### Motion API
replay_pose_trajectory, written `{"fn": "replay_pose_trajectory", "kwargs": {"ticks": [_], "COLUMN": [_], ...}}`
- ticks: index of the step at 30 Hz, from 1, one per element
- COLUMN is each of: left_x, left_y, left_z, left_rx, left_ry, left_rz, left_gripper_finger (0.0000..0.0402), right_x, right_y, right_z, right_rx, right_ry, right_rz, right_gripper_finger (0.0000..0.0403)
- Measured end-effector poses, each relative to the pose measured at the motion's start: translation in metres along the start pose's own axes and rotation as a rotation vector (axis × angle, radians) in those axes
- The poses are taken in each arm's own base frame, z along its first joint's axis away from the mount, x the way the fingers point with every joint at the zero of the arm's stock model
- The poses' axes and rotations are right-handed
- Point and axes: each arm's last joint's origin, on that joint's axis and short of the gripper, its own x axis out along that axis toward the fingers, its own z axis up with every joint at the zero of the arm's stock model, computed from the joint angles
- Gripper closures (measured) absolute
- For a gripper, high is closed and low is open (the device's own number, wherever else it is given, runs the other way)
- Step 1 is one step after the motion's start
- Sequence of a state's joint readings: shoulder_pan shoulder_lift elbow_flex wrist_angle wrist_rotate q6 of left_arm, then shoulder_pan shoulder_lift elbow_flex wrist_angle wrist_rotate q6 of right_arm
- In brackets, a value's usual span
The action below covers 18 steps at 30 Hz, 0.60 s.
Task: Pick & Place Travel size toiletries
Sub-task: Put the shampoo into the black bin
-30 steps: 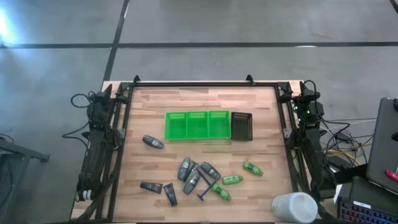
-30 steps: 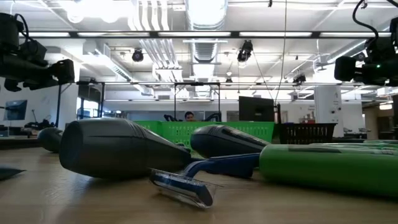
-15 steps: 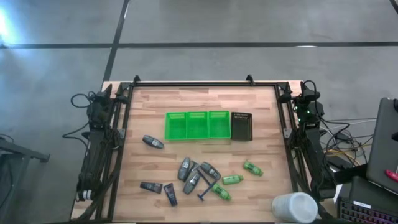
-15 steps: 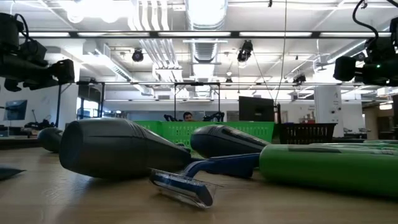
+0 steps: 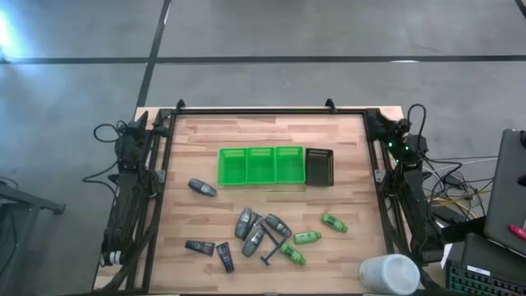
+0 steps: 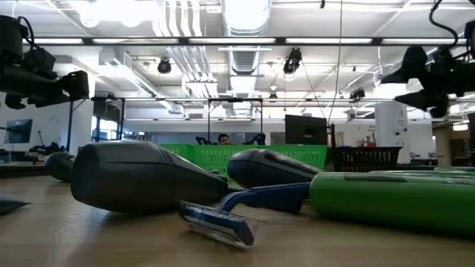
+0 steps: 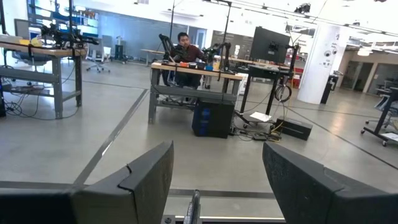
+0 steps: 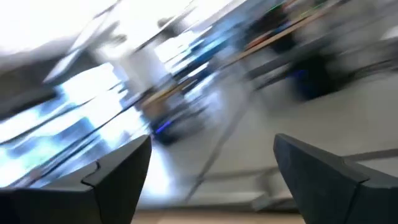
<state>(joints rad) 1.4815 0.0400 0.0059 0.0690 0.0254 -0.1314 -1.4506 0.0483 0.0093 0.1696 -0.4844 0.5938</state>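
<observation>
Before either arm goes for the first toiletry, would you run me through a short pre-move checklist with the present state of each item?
1. Left gripper open with nothing between its fingers: ok.
2. Right gripper open and empty: ok, though its view is blurred, so the arm looks to be moving.
3. Green tray compartments empty and ready to receive: ok.
4. Black bin beside the tray, apart from the toiletries: ok.
5. Toiletries easy to single out: not ok for the central cluster, where the grey bottles and razor lie crowded together; the lone grey bottle is ok.
6. Both arms parked at the table's sides: ok.
</observation>
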Motion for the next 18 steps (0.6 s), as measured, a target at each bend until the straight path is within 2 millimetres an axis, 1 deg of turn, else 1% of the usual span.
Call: {"fn": "replay_pose_trajectory", "kwargs": {"ticks": [3,6,8,10,12,15,18], "left_x": [0.0,0.0,0.0,0.0,0.0,0.0,0.0], "left_y": [0.0,0.0,0.0,0.0,0.0,0.0,0.0], "left_z": [0.0,0.0,0.0,0.0,0.0,0.0,0.0], "left_rx": [0.0,0.0,0.0,0.0,0.0,0.0,0.0], "left_ry": [0.0,0.0,0.0,0.0,0.0,0.0,0.0], "left_rz": [0.0,0.0,0.0,0.0,0.0,0.0,0.0], "left_gripper_finger": [0.0149,0.0149,0.0149,0.0149,0.0149,0.0149,0.0149], "right_x": [-0.001,-0.003,-0.003,-0.003,-0.003,-0.003,-0.004], "right_y": [0.007,0.01,0.011,0.011,0.011,0.012,0.02], "right_z": [-0.004,-0.007,-0.007,-0.007,-0.007,-0.005,0.003], "right_rx": [-0.021,0.027,0.114,0.241,0.325,0.353,0.335], "right_ry": [0.15,0.246,0.283,0.304,0.312,0.316,0.276], "right_rz": [0.228,0.356,0.373,0.352,0.332,0.349,0.43], "right_gripper_finger": [0.0083,0.0092,0.0098,0.0104,0.011,0.0118,0.0125]}}
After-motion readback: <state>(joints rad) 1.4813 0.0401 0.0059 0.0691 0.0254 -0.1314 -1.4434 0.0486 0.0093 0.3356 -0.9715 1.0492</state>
